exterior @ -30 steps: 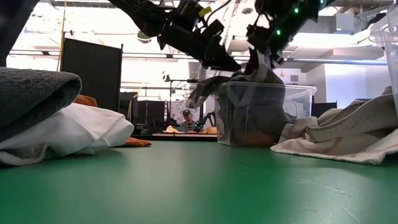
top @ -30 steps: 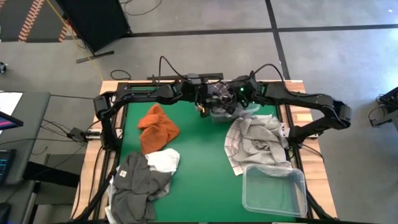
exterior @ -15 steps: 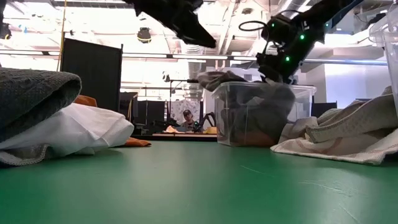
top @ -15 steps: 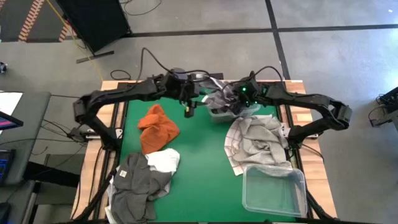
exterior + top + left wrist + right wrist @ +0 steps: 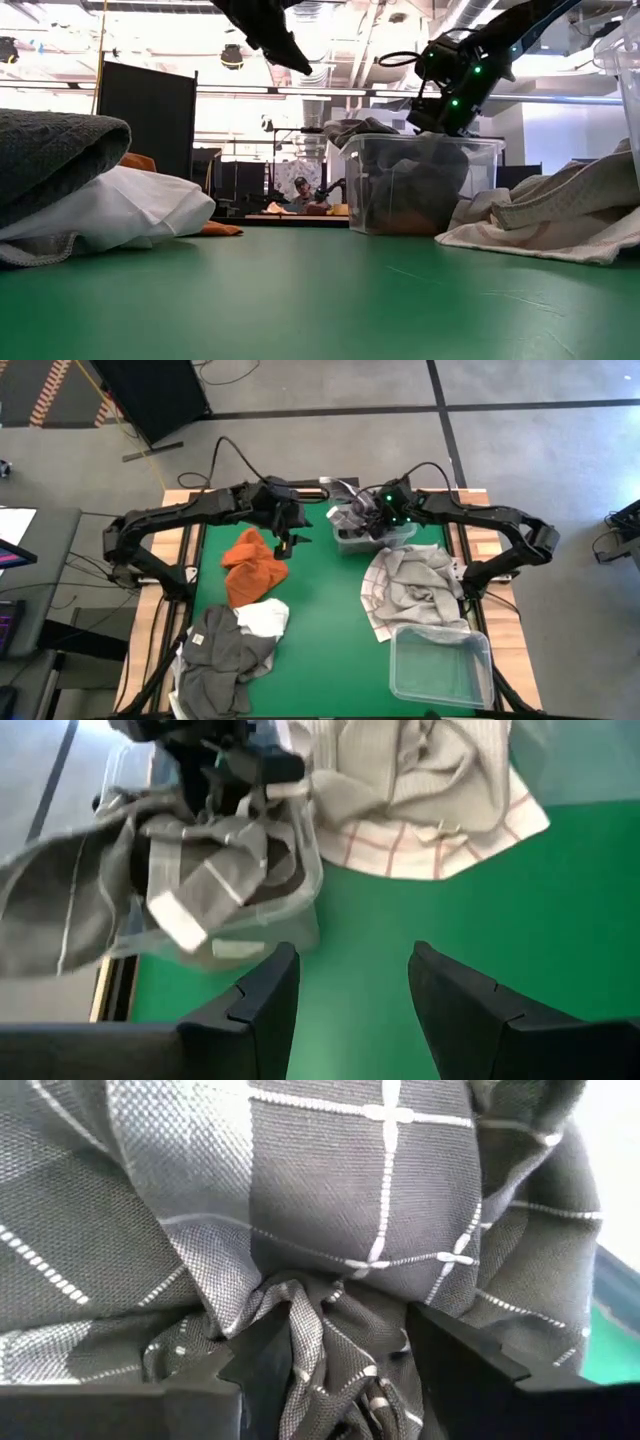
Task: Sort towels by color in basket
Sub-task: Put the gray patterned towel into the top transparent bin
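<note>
The grey plaid towel (image 5: 352, 510) lies bunched in a clear bin (image 5: 368, 536) at about 12 o'clock on the green tabletop (image 5: 320, 625), part of it hanging over the bin's rim. The right gripper (image 5: 378, 518) is pressed down into this towel; the right wrist view shows loose folds of plaid cloth (image 5: 320, 1210) between its half-open jaws, so they are not yet gripping it. The left gripper (image 5: 290, 540) hangs above the tabletop at about 11 o'clock, just beside the bin, its jaws apart with nothing between them.

Below the left gripper, at about 10 o'clock, the rust orange towel (image 5: 252, 565) sits crumpled. At 7 o'clock a dark grey towel (image 5: 215, 655) is heaped with a plain white towel (image 5: 265, 618) touching its upper edge. At 3 o'clock lies a pile of pale cloths, the white towel with reddish grid lines (image 5: 372, 588) showing under a light grey one (image 5: 420, 585). A second clear bin (image 5: 442, 665) stands at 5 o'clock, touching that pile.
</note>
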Robot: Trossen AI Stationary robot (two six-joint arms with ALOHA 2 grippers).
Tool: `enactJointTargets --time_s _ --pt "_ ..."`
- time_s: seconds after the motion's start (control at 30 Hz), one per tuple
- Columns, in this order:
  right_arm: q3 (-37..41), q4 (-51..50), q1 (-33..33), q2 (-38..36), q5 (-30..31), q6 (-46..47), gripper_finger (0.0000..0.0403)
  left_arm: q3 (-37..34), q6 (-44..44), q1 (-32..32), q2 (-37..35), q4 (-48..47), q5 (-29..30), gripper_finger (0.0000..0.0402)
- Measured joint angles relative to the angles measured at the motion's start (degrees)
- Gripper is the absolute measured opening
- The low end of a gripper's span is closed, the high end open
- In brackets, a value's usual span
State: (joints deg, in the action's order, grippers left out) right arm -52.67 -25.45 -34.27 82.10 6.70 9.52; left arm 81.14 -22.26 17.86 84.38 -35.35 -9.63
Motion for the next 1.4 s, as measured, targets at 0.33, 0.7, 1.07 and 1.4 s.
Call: enactJointTargets --time_s 0.33,0.7,1.07,1.4 --pt "-6.7 -10.9 3.8 -4.1 1.3 0.6 0.0230 0.0 -0.5 -0.1 0.1 -1.0 0.9 0.0180" --pt "-10.5 -10.1 6.8 -8.8 3.8 -0.4 0.0230 0.0 0.9 -0.1 0.1 -2.9 0.9 0.0180" --pt "-10.6 7.0 9.4 -5.9 -4.9 -8.9 0.0230 0.0 3.1 -1.8 0.1 -5.4 1.0 0.0180" --pt "-10.6 9.4 3.4 2.5 -8.9 -9.5 0.0230 0.0 4.6 -5.5 0.1 -9.3 1.0 0.0180"
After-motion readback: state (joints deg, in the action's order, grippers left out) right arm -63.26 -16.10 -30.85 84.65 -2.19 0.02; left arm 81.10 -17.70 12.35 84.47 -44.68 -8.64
